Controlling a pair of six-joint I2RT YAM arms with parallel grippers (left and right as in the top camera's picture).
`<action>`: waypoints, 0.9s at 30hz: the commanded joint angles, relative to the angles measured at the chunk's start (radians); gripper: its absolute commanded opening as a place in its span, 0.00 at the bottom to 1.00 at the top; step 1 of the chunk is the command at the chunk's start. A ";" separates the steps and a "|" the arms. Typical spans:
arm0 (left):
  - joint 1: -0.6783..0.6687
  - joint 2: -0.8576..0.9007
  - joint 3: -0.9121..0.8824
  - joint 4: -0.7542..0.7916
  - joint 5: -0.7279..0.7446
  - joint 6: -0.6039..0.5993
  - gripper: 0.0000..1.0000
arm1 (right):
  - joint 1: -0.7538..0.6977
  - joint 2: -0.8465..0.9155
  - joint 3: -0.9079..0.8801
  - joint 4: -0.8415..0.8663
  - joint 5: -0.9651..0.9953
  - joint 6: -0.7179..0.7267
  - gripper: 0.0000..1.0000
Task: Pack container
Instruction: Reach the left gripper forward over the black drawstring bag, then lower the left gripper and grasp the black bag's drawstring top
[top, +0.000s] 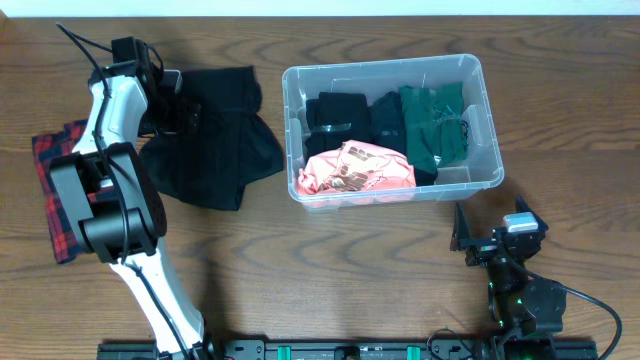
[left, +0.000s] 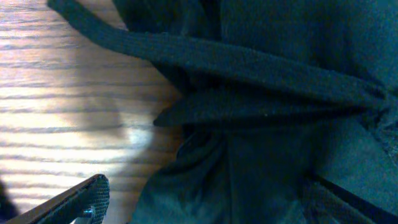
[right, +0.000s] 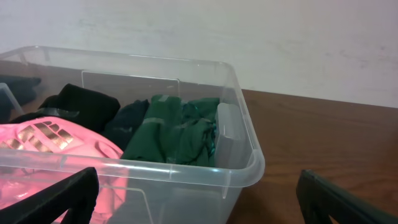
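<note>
Black garment (top: 215, 140) beneath left gripper (top: 175, 100), which is open; container (top: 400, 193) rightward, lengthwise along far edge, nearer splayed right gripper (right: 199, 196).

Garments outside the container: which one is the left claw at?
The black garment beside the container; the left claw is over its upper part. The red plaid cloth lies farther left.
</note>
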 joint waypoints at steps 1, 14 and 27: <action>0.005 0.095 -0.010 0.002 -0.020 0.011 0.99 | -0.006 -0.004 -0.002 -0.004 0.006 -0.013 0.99; 0.005 0.126 -0.072 -0.011 -0.020 0.052 0.88 | -0.006 -0.004 -0.002 -0.004 0.006 -0.013 0.99; 0.004 0.127 -0.158 0.020 -0.020 0.052 0.81 | -0.006 -0.004 -0.002 -0.004 0.006 -0.013 0.99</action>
